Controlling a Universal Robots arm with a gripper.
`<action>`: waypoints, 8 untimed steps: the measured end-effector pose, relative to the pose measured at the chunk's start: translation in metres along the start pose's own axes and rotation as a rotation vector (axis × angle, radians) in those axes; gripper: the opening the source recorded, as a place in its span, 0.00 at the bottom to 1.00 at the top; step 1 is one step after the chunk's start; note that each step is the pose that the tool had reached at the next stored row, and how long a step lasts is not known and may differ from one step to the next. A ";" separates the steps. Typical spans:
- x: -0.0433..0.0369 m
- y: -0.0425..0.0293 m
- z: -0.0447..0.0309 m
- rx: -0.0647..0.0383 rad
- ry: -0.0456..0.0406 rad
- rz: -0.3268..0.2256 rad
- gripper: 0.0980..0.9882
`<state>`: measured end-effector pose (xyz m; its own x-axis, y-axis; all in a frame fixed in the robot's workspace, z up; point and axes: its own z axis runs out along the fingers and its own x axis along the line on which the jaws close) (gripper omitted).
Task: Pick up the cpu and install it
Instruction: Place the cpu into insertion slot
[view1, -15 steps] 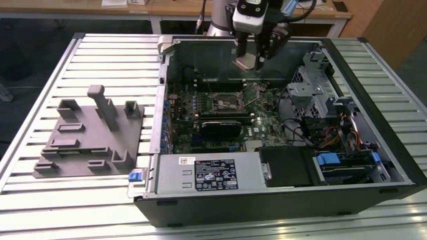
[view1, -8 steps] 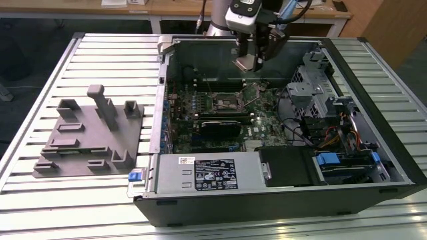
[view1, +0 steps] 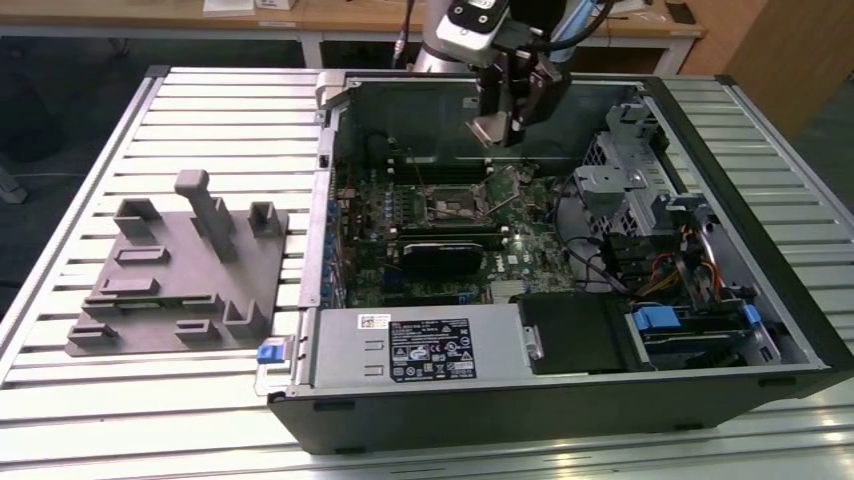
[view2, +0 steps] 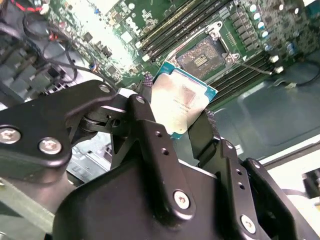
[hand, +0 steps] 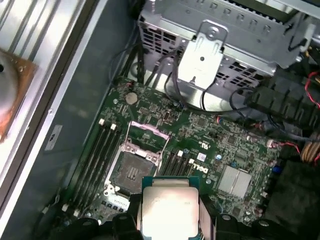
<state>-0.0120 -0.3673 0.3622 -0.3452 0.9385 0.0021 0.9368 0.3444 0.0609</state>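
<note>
Lying on its side on the slatted worktop (view1: 134, 400), one open computer case (view1: 534, 410) is shown with one robot arm reaching over it. Inside the case are held one green motherboard (view1: 534, 245), one silver power supply (view1: 414, 345) along the near wall, and a metal drive cage (view1: 627, 150) with bundled cables toward the exterior view's right.

One cpu (view1: 487, 128) is seen, clamped by two opposite edges in the one hand (view1: 501, 125). Its shiny metal top is turned toward both wrist views, between the black fingers (view2: 205, 127). The cpu (view2: 182, 102) is held in the air above the motherboard, clear of the board and not seated.

One socket (hand: 132, 172) is counted on the motherboard, with its contact field exposed. In the first wrist view the cpu (hand: 169, 209) is seen just beside the socket, and the hand (hand: 169, 222) is closed on it. Rows of memory slots (hand: 95, 155) are set on both sides of the socket.

One grey fixture tray (view1: 174, 270) is placed on the worktop beside the case, at the exterior view's left.
</note>
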 end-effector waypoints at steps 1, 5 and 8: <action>0.0000 0.0000 0.0004 0.000 -0.0011 0.018 0.50; 0.0000 -0.0001 0.0015 0.000 -0.0055 0.091 0.50; 0.0000 -0.0001 0.0024 0.000 -0.0088 0.145 0.50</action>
<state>-0.0120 -0.3673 0.3598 -0.2058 0.9786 0.0022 0.9768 0.2053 0.0609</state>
